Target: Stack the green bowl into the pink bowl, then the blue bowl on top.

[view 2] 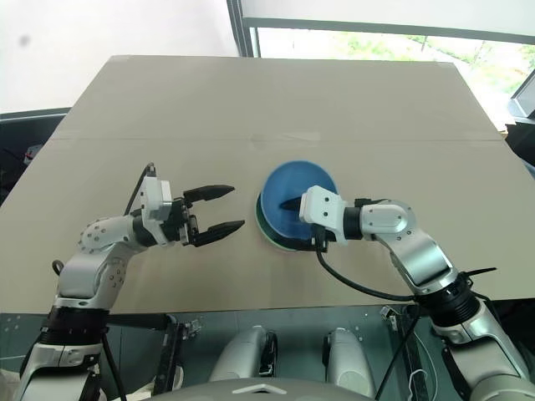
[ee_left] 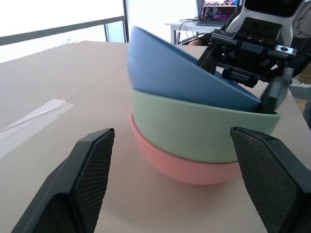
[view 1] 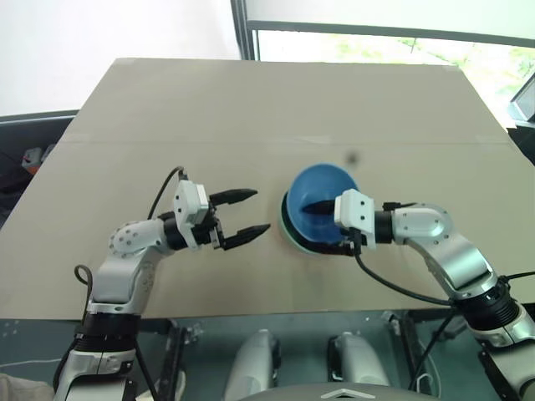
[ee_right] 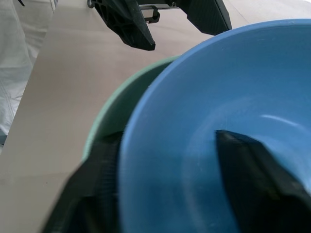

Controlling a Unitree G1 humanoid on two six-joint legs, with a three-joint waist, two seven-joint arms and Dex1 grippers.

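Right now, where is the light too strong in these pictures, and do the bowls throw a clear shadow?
Left eye view: the window past the table is very bright. Left wrist view: the window there is washed out to white, and only a soft shadow lies under the pink bowl. Right wrist view: a pale highlight sits inside the blue bowl.

Silver arms, black fingers [view 1: 251,233], cables
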